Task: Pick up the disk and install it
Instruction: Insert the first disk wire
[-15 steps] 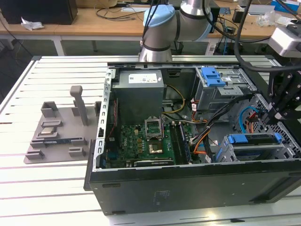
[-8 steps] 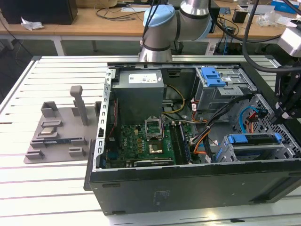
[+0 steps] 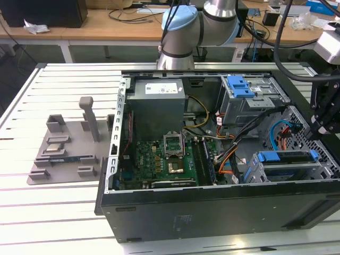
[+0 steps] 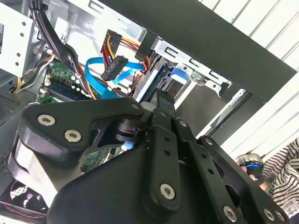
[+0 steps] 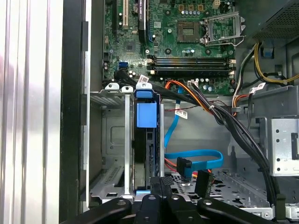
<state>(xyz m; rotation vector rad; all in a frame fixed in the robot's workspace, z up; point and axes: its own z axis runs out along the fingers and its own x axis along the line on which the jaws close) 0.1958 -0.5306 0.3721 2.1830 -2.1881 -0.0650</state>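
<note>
The disk (image 3: 287, 166) sits in the lower metal drive cage of the open computer case (image 3: 212, 202), at the exterior view's right, with its blue rail on top. In the first wrist view the disk (image 5: 148, 154) stands edge-on in its bay with a blue tab at its end. The second wrist view catches part of the disk (image 4: 158, 78) past the fingertips. My gripper (image 3: 317, 132) hangs just over the cage's far end. Its black fingers (image 5: 156, 186) are pressed together with nothing between them, close to the end of the disk. My gripper (image 4: 164, 101) is shut.
Inside the case are a grey power supply (image 3: 158, 103), a green motherboard (image 3: 164, 159), an upper cage with a blue bracket (image 3: 241, 87) and loose blue and orange cables (image 5: 196, 161). A grey fixture (image 3: 69, 143) lies on the slatted table. A person's striped sleeve (image 4: 282, 170) is nearby.
</note>
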